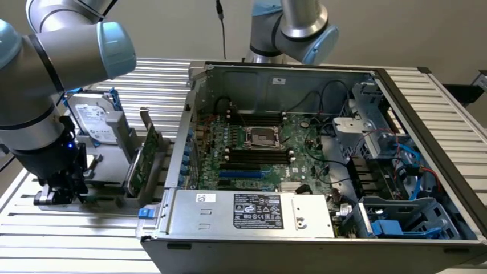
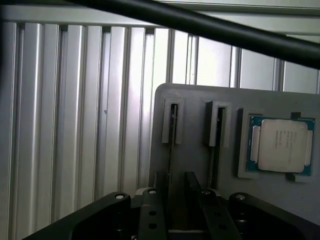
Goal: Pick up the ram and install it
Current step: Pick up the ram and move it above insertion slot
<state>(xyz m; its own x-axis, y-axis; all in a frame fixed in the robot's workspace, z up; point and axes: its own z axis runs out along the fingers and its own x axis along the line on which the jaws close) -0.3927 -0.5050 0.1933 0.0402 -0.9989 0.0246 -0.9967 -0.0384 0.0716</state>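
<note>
Grey holder (image 1: 110, 191) sits on the slatted table (image 1: 84, 240), at the exterior view's left of the open case (image 1: 274, 85). The claw (image 1: 57, 197) hangs low over its near end. A tall green card (image 1: 145, 157) stands between claw and case. I judge that a swing toward the black board slots (image 1: 259, 153) could strike this card or the case wall, because both are in the way.

From the wrist view, the claw (image 2: 175, 177) is open, with nothing between its fingers (image 2: 152, 200). It is in line with one groove of the holder (image 2: 200, 165). A thin dark edge stands in this groove, and I take it for the ram (image 2: 172, 142), seen edge-on. A second groove (image 2: 215, 130) is just beside it, and a CPU (image 2: 282, 145) lies further along. If the claw is a little off line, a finger could land on the groove wall, or the thin ram could tilt and slip. The black cable (image 2: 210, 27) above may also catch.
</note>
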